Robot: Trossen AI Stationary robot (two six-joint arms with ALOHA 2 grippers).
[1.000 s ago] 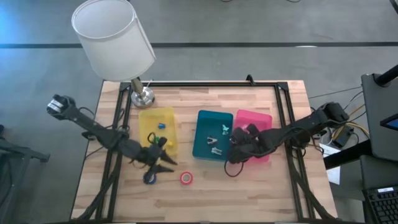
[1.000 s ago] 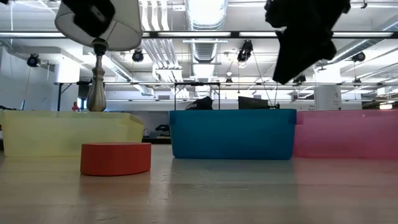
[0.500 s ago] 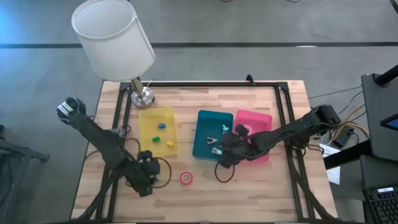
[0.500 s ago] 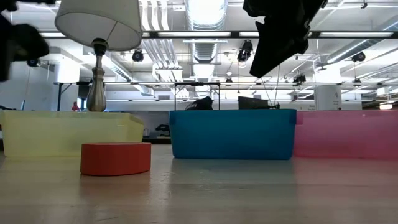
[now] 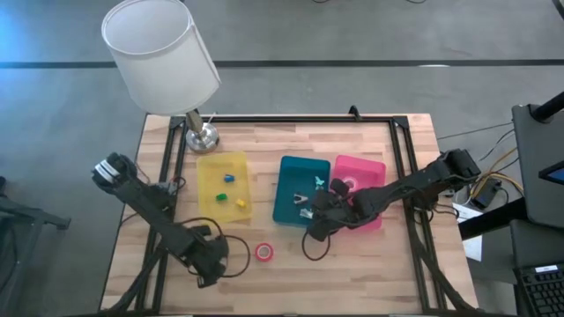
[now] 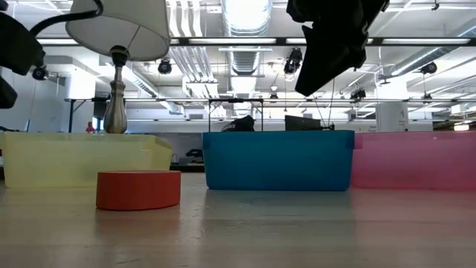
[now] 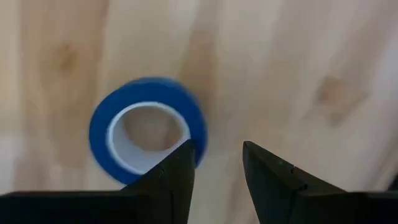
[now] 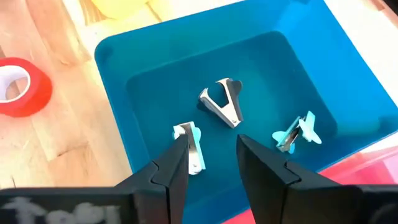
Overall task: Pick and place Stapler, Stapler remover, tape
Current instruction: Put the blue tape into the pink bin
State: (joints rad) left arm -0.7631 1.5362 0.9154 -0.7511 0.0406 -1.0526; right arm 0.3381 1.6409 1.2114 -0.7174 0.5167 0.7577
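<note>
A blue tape roll (image 7: 147,127) lies flat on the wood. My left gripper (image 7: 216,152) points straight down just beside it, open by a narrow gap; in the high view this gripper (image 5: 207,261) hides the roll. A red tape roll (image 5: 263,253) (image 6: 138,189) lies flat near the table's near edge. My right gripper (image 8: 212,142) is open and hovers over the near part of the blue tray (image 5: 284,211), where three staple removers (image 8: 222,102) lie. Small coloured objects (image 5: 226,176) sit in the yellow tray (image 5: 204,167). My left gripper comes from above, pointing down. One fingertip (image 7: 185,158) shows over the blue roll's rim (image 7: 198,134), the other stands outside the roll. I cannot tell whether it touches the roll, which lies flat on the table.
A pink tray (image 5: 374,169) stands right of the blue one. A lamp base (image 5: 202,136) with a large white shade (image 5: 159,53) stands at the far left corner. Bare wood lies along the near edge, right of the red roll.
My left gripper has moved from the yellow tray's near corner toward the table's near edge, tipped to point straight down, and now covers the blue roll in the high view. My right gripper has shifted left, from the pink tray's edge to over the blue tray.
</note>
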